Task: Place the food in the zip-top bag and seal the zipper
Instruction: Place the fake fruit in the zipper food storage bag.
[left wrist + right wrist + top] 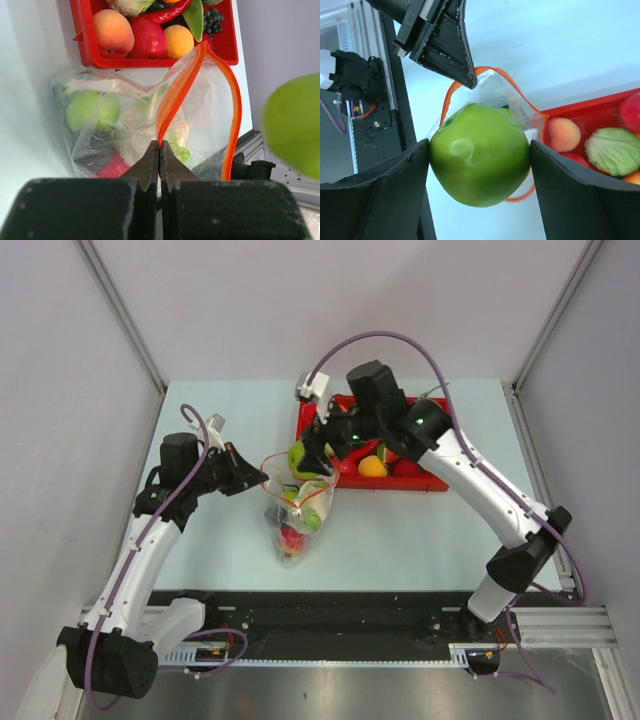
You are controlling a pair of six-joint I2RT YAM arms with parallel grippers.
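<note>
Pinching the zipper (pixel 172 100), left fingers (pixel 147 167) were clamped on it, holding the bag (pixel 100 125) mouth open on the worktop (pixel 400 530). Right fingers (pixel 395 185), spread wide, gripped an apple (pixel 479 152) above that mouth. Risk: the apple snags the zipper, yanks it free, or lands outside. More food (pixel 113 32) sat in the tray (pixel 80 30) beyond.

Green apple (pixel 479 152) at open mouth of part-filled zip-top bag (pixel 210 120); zipper (pixel 174 97) unsealed.
</note>
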